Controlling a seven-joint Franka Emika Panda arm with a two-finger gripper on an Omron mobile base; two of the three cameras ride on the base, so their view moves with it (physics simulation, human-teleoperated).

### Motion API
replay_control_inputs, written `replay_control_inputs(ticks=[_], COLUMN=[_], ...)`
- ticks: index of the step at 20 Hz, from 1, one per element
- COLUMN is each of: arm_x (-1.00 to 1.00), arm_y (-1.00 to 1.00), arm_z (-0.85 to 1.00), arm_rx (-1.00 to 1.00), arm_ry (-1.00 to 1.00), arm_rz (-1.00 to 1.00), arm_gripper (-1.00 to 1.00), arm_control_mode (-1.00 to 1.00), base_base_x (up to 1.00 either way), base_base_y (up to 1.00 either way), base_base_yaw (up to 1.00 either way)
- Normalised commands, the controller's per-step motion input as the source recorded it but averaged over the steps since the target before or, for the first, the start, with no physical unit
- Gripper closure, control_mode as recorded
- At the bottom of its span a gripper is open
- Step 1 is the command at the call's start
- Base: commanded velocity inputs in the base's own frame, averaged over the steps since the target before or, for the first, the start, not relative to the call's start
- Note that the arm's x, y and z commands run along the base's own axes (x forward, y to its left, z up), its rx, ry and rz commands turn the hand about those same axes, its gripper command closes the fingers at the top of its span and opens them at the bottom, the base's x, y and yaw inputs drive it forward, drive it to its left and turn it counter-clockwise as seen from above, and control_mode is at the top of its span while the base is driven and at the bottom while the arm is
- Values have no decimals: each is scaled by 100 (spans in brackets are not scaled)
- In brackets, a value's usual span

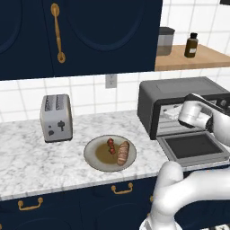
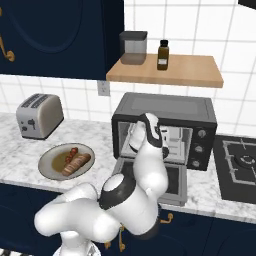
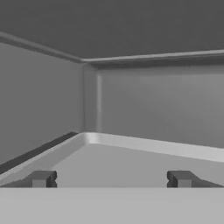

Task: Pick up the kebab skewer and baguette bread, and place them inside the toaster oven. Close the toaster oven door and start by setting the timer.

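Gripper (image 3: pixel 110 179), fingers spread wide and holding nothing, is reaching into the toaster oven (image 1: pixel 179 92) cavity; kebab skewer (image 1: pixel 111 146) and baguette bread (image 1: pixel 123 152) are lying side by side on the plate (image 1: pixel 96 161), left of the oven, long axes running front-to-back.

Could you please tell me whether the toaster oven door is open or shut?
Open: the toaster oven door lies flat on the counter, exposing the inside of the toaster oven.

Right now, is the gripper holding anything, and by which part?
Nothing is held. The gripper has its jaws wide apart inside the toaster oven; the kebab skewer and baguette bread lie on the plate.
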Motion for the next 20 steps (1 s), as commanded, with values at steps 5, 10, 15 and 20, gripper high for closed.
replay_control_inputs(ticks=[5, 10, 15, 20], arm_x=[-56, -100, -100, -100], arm_y=[-23, -16, -21, -29], arm_z=[-70, -61, -34, -7], arm_rx=[0, 0, 0, 1], arm_ry=[11, 30, 53, 53], arm_rz=[0, 0, -2, 0], arm_gripper=[-100, -100, -100, -100], arm_control_mode=[-100, -100, -100, -100], base_base_x=[0, 0, 0, 0], base_base_y=[0, 0, 0, 0], base_base_yaw=[0, 0, 0, 0])
